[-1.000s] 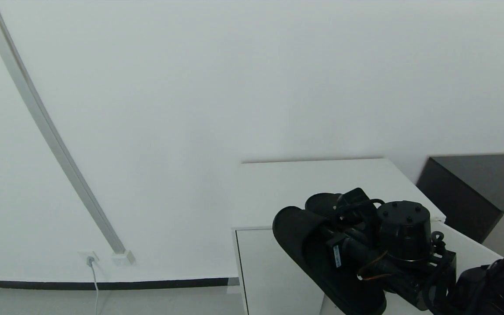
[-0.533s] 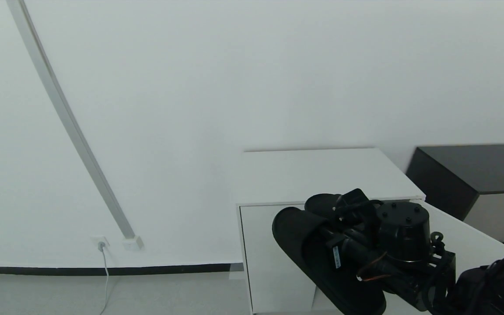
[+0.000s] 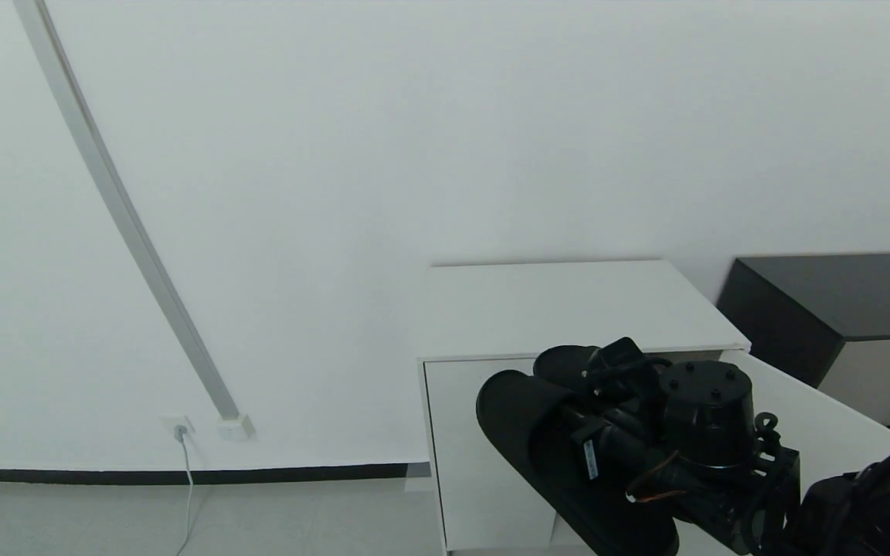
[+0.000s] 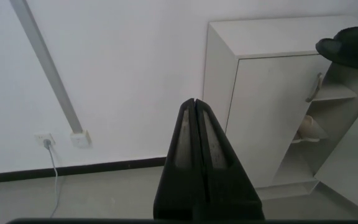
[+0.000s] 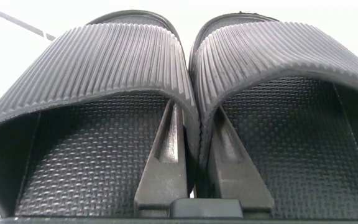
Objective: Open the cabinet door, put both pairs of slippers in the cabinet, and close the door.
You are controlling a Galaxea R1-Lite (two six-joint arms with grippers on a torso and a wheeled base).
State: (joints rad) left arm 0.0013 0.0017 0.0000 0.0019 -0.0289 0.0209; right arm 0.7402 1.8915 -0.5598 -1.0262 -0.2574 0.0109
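At the white cabinet's front, where do things stand?

Your right gripper (image 3: 592,401) pinches the pair of black ribbed rubber slippers (image 3: 522,417) by their two inner walls. It holds them in the air near the top front edge of the tall white cabinet (image 3: 568,309). Your left gripper (image 4: 194,106) hangs apart, fingers pressed together on nothing.

Is the door open?

It looks so. The white door panel (image 3: 808,417) stands swung out, and shelves (image 4: 334,93) show beside it. You seem to be at the loading step.

What next?

Lower the pair to a free shelf, slide it in past the door's edge, then let go. A pale shape (image 4: 309,127) lies on one shelf, but you cannot tell whether it is the other pair.
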